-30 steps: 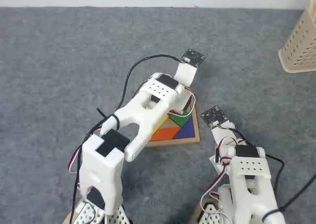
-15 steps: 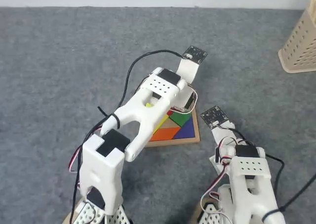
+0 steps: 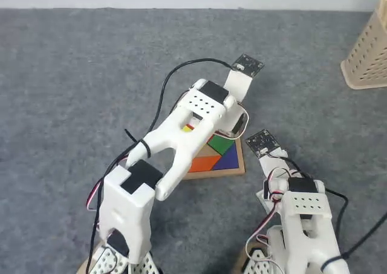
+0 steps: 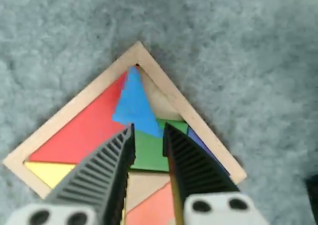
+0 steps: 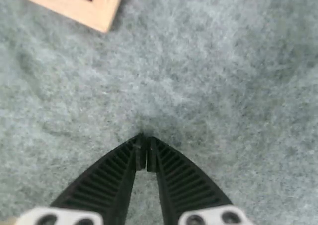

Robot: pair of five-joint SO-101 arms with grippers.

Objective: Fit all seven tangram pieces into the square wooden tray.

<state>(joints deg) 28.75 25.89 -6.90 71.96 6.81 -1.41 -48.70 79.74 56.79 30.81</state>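
Nearly done, it seems: most pieces seated in the tray (image 4: pixel 74 105), 1 blue triangle (image 4: pixel 133 103) askew beside bare wood, left gripper (image 4: pixel 147 128) slightly parted and empty, right gripper (image 5: pixel 144 148) clenched on nothing.

**Two white printed-plastic arms, seen from above.**
Left arm (image 3: pixel 181 142): black servo blocks (image 3: pixel 140 176), perforated plate (image 3: pixel 202 107), black cable (image 3: pixel 202 60) arching at 12 o'clock. Right arm (image 3: pixel 305 216): red-and-white wiring (image 3: pixel 273 192). Left gripper (image 4: pixel 148 128) and right gripper (image 5: pixel 146 138): black ribbed fingers (image 4: pixel 104 170).
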